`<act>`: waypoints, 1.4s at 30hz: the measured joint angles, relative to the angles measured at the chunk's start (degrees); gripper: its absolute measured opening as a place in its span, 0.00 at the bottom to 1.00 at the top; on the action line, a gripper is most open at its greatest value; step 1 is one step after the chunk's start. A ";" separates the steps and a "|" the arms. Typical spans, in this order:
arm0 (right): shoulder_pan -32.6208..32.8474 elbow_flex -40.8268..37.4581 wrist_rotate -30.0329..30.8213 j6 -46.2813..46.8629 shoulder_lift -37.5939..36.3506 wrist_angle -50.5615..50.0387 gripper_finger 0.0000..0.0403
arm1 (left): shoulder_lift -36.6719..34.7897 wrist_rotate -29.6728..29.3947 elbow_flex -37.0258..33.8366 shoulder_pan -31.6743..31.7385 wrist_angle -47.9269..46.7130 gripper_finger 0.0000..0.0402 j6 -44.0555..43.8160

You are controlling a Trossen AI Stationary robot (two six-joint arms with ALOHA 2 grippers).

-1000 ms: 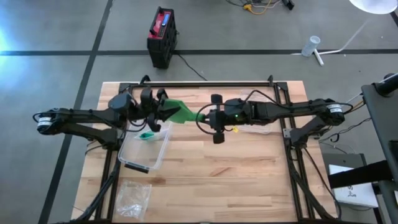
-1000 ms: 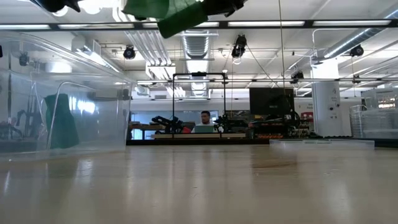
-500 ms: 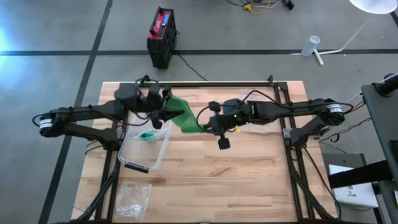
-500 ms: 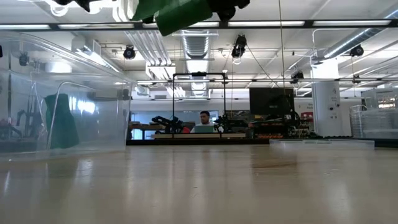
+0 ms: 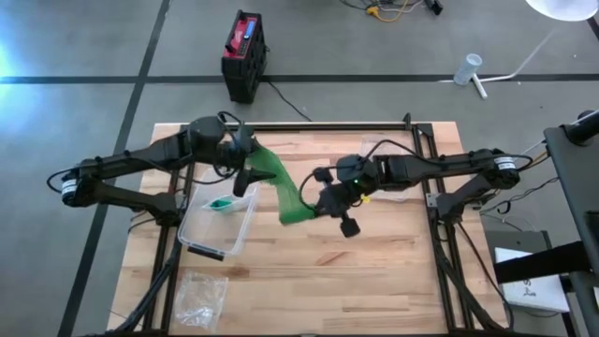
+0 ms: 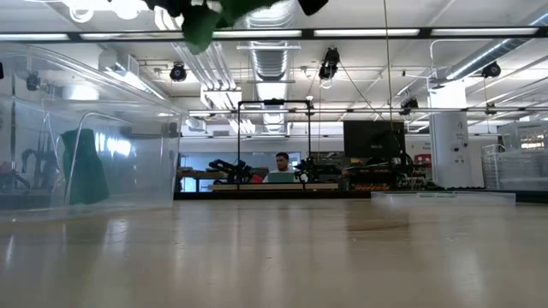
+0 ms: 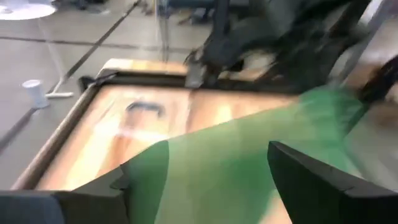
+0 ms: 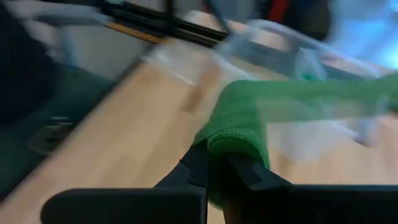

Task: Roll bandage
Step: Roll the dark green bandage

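Above the middle of the table (image 5: 374, 271), item one for your attention: the green bandage (image 5: 281, 183), hanging in the air as a slack band between the two arms, with a small rolled end at its right.

Risk, as you should judge it:
- Left end. The left gripper (image 5: 245, 168) has its fingers (image 7: 323, 180) spread wide, and the band only lies between them, unpinched. If that end slides out, you lose tension and the strip may drop onto the wood or drape over the clear plastic bin (image 5: 217, 223) just near of it.
- Right end. The right gripper (image 5: 318, 201) is clamped hard on the rolled end, the only firm hold. Turn or pull too sharply and the roll could loosen or slip free of the fingertips (image 8: 249, 171).
- Twist. The band already shows a turn along its length; winding it in that state would likely give you an uneven roll.
- Crowding. The wrists sit on either side of the table's centre, so any wide swing risks one arm brushing the other.

Pose, left arm: reaches in from the left edge, elbow bent, wrist over the far-left part of the table, gripper facing right toward its partner.

Pose, right arm: stretches in from the right edge, wrist angled down and toward the near side, gripper at mid-table with the roll at its tip.

Low view: only a scrap of green at the top.
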 joint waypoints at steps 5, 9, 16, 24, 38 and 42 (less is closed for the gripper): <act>1.08 0.15 -8.39 -0.08 0.00 0.00 0.02 | 1.54 -3.34 2.64 1.18 -8.09 0.71 8.07; 1.25 0.18 -7.33 0.94 0.03 0.45 0.02 | 3.07 -1.92 3.83 1.48 -10.07 0.78 11.27; 0.90 0.20 -4.74 2.42 -0.34 0.62 0.02 | 1.91 0.78 2.63 1.26 -12.62 0.83 13.73; 1.24 0.36 5.32 0.24 -3.50 9.91 0.02 | -2.42 5.49 -4.94 1.16 -3.33 0.78 12.33; 1.38 0.25 13.65 -3.77 -4.35 24.44 0.02 | -7.97 4.53 -22.57 0.77 24.90 0.70 9.40; 1.34 0.25 19.48 -6.26 -5.53 23.36 0.02 | -8.86 4.66 -23.75 0.72 24.73 0.67 8.16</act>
